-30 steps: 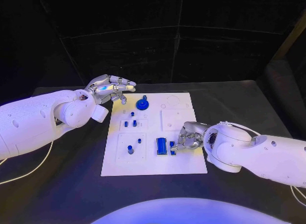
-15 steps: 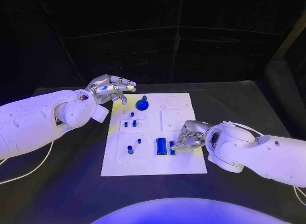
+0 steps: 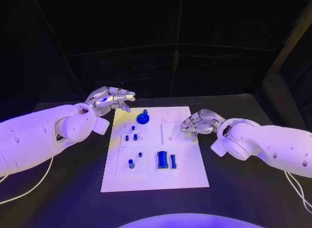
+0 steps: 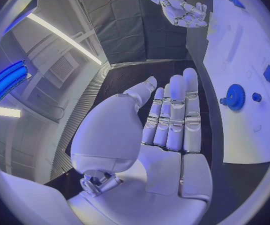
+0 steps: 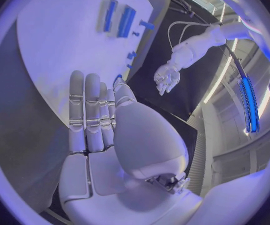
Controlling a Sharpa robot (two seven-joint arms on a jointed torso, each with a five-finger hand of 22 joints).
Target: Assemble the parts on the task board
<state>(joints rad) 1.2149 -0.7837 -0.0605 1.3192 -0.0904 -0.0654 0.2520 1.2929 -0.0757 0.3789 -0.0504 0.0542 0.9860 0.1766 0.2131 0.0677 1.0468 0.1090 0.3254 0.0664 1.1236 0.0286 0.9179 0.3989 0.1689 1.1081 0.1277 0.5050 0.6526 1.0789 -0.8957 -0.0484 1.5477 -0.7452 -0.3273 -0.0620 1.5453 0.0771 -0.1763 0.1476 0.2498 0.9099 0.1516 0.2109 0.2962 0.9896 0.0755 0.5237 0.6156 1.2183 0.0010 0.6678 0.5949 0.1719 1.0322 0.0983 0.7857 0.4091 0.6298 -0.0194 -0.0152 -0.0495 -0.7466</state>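
Observation:
The white task board (image 3: 187, 166) lies mid-table. A round blue gear (image 3: 143, 118) stands at its far end, also seen from the left wrist as the gear (image 4: 235, 96). Two upright blue blocks (image 3: 162, 159) stand side by side nearer me, with several small blue pegs (image 3: 131, 164) to their left. My left hand (image 3: 112, 99) hovers off the board's far left corner, fingers straight and empty (image 4: 172, 120). My right hand (image 3: 199, 122) hangs over the board's right edge, fingers extended and holding nothing (image 5: 94, 115).
Black table (image 3: 252, 190) surrounds the board on all sides. A white cable (image 3: 33, 183) runs under my left arm. The right wrist view shows the blocks (image 5: 125, 21) on the board (image 5: 60, 45) and my left hand (image 5: 167, 78) beyond.
My right hand has left the spot beside the two blue blocks and moved away from me to the board's right edge, fingers opened out. The left hand has barely moved.

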